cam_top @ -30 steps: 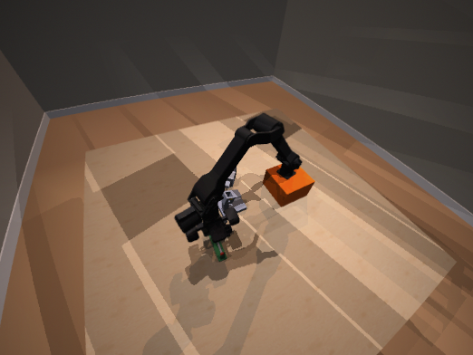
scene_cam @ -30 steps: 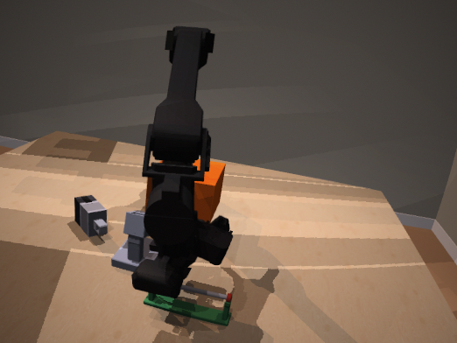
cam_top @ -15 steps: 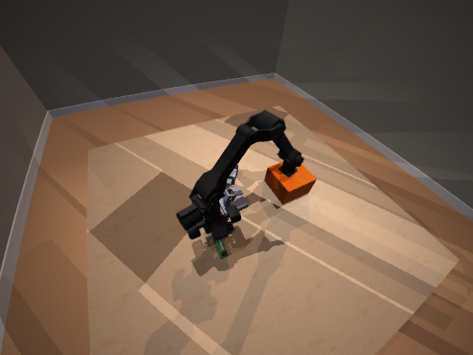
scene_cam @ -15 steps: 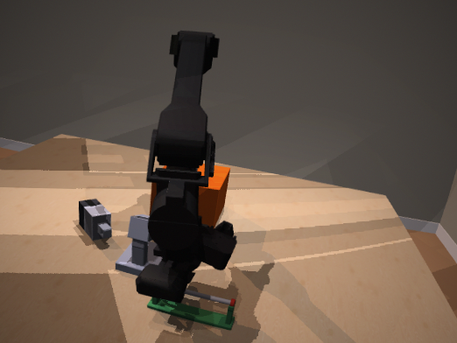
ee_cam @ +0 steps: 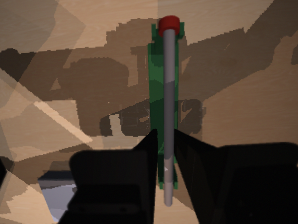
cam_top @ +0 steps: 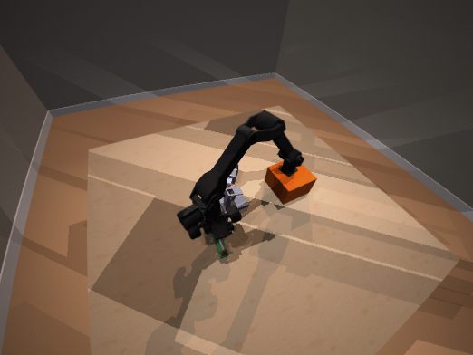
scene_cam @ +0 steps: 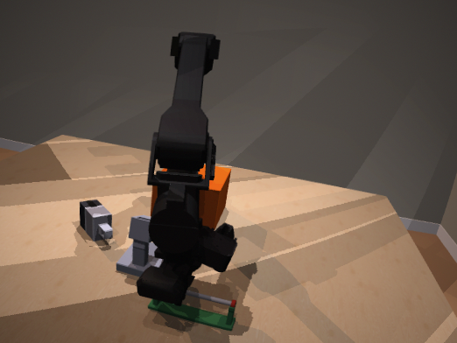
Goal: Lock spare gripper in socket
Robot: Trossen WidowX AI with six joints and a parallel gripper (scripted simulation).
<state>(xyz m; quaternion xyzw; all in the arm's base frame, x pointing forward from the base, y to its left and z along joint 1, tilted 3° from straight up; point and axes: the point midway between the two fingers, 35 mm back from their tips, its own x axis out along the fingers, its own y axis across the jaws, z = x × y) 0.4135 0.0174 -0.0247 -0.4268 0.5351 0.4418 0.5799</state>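
Slim grey lock pin [cam_top: 221,245] [scene_cam: 212,298] [ee_cam: 169,95], red-headed, lying along a green rack [cam_top: 226,255] [scene_cam: 188,311] [ee_cam: 156,90], upright grey socket [cam_top: 236,192] [scene_cam: 139,230], grey spare gripper [cam_top: 233,176] [scene_cam: 97,219] lying apart
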